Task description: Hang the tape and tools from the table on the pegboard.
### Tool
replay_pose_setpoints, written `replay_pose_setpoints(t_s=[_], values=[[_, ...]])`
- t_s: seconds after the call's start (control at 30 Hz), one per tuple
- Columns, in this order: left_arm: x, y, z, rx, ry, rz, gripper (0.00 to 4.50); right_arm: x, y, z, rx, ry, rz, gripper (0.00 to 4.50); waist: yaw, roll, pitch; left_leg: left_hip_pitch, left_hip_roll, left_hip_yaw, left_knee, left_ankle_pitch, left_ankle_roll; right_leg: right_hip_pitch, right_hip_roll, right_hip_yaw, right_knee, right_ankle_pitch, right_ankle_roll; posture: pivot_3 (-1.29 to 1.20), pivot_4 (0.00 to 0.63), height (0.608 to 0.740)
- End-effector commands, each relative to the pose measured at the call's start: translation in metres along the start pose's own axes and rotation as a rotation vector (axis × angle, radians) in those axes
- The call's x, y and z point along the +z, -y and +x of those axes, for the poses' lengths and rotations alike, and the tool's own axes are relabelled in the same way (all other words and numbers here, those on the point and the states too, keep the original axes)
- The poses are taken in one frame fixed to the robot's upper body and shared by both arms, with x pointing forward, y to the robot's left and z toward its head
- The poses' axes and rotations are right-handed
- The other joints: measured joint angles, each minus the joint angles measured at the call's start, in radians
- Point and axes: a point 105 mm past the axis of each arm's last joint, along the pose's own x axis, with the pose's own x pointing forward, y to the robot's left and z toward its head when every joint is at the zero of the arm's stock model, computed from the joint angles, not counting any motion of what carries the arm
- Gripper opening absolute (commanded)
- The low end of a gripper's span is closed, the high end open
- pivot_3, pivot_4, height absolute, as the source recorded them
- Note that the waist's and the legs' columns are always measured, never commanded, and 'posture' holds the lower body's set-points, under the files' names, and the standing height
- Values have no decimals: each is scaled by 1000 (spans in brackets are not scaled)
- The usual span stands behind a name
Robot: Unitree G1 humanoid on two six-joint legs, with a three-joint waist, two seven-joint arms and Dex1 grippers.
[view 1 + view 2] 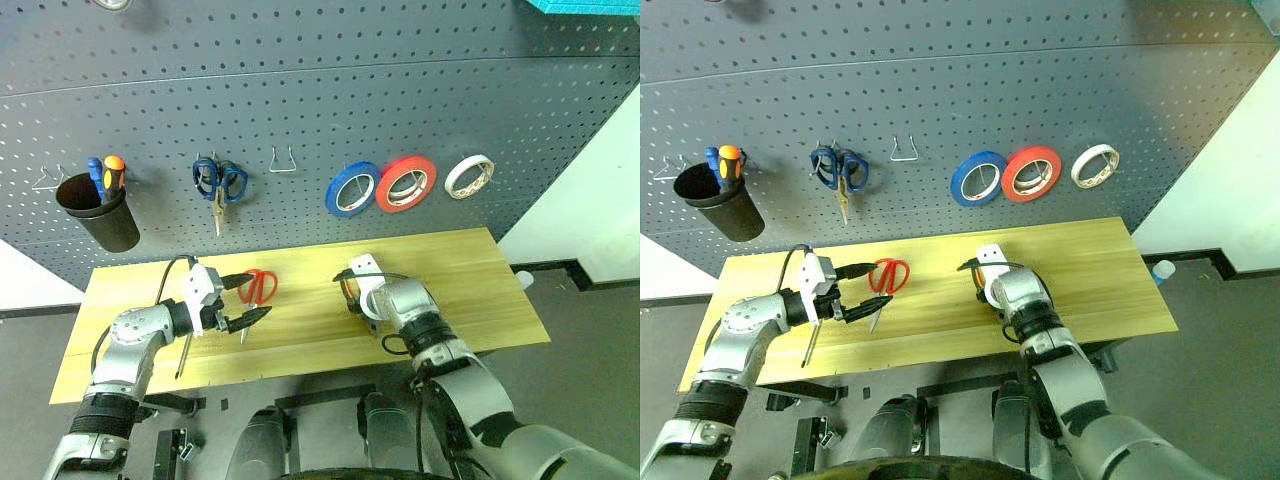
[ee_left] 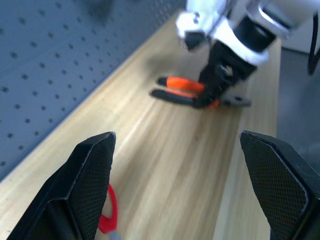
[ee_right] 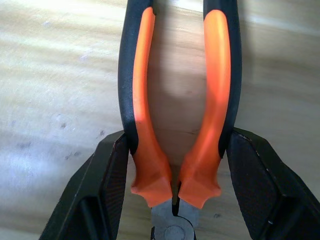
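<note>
Your right gripper (image 3: 172, 185) pinched the pliers (image 3: 175, 105) on the table (image 1: 470, 270); lift next. Left gripper (image 1: 245, 300) gaped empty.

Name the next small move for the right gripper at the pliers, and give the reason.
Probably finish closing, then lift. The right gripper points down at the table with its fingers against the outsides of both orange-and-black handles of the pliers, near the pivot. The pliers lie flat on the wood, so a firm squeeze should come before raising them toward the pegboard.
</note>
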Motion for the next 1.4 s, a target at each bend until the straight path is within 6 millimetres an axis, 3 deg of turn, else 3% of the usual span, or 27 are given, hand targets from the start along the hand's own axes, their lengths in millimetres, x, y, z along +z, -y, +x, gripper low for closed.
replay_pose_setpoints(t_s=[0.03,0.17,0.37,0.53,0.73,0.93,1.4], values=[[32,-17,-22,145,155,37,4143,39,-24,-28,131,269,-238,2600,0,1,1,-2,0,0,0,0,0,-2,0,0,0,0,2,-60,140,729],[44,-16,-51,257,232,40,4143,61,-37,-67,182,526,-510,2600,-4,1,1,-10,0,0,0,0,0,-10,0,0,0,1,4,-62,139,729],[53,-12,-76,339,251,61,4143,113,-59,-139,269,936,-654,2600,4,-2,4,-10,0,0,1,0,0,-10,0,-1,0,-2,2,-28,147,729],[60,-13,-85,380,265,90,4143,155,-74,-201,340,1224,-701,2600,6,-4,12,-11,0,0,3,0,-1,-9,0,0,-1,-1,-1,-5,163,729],[76,-12,-88,444,340,160,4143,206,-67,-245,262,1454,-590,2600,8,-5,26,-11,0,-1,1,0,-1,-10,0,-1,0,1,-2,15,193,729],[85,4,-82,450,364,158,4143,227,-66,-267,243,1566,-513,2600,12,-5,45,-13,0,-1,0,0,-1,-12,0,-1,-1,1,-2,22,225,729],[97,10,-72,499,356,150,4143,246,-72,-267,229,1637,-439,2600,5,-5,101,-15,0,-1,-1,0,-1,-16,0,0,1,0,-3,18,280,729]])
